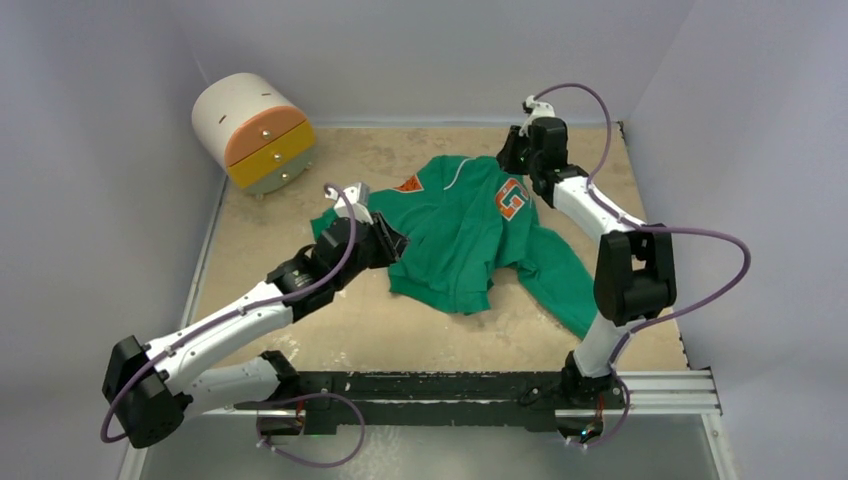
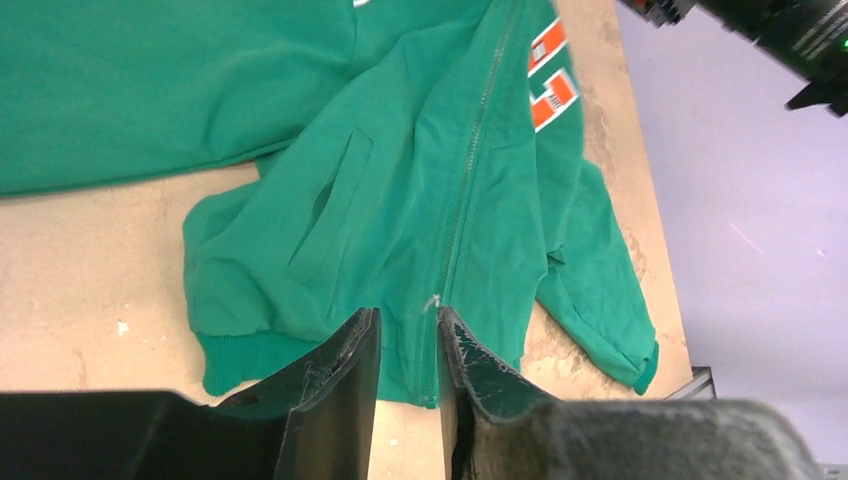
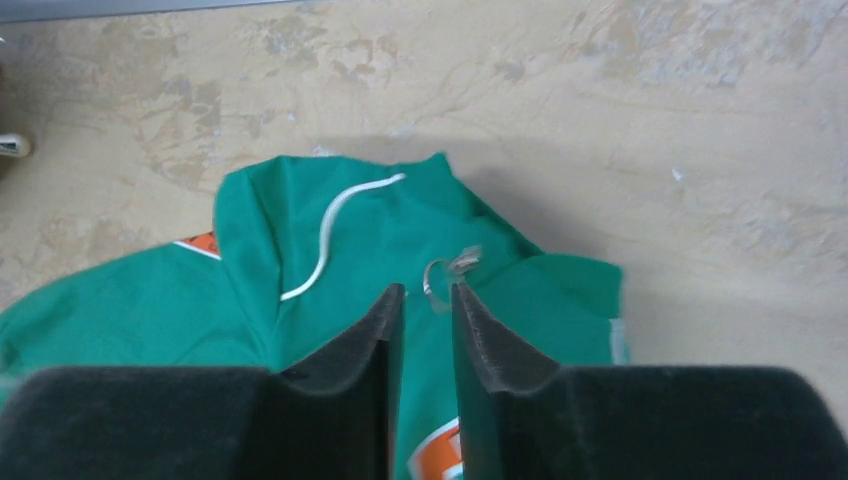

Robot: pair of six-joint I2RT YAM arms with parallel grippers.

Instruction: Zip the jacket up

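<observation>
Guessing the zipper's already closed: jacket (image 1: 460, 230) flat at the table's (image 1: 420, 335) middle, collar (image 3: 330, 200) toward the far edge, left end effector (image 2: 405, 315) barely parted over the hem (image 2: 250, 350) (not pinching), right end effector (image 3: 427, 290) slightly open by the pull ring (image 3: 445, 270).

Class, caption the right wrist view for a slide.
Right gripper at the jacket collar, zipper pull just beyond its fingers.
</observation>
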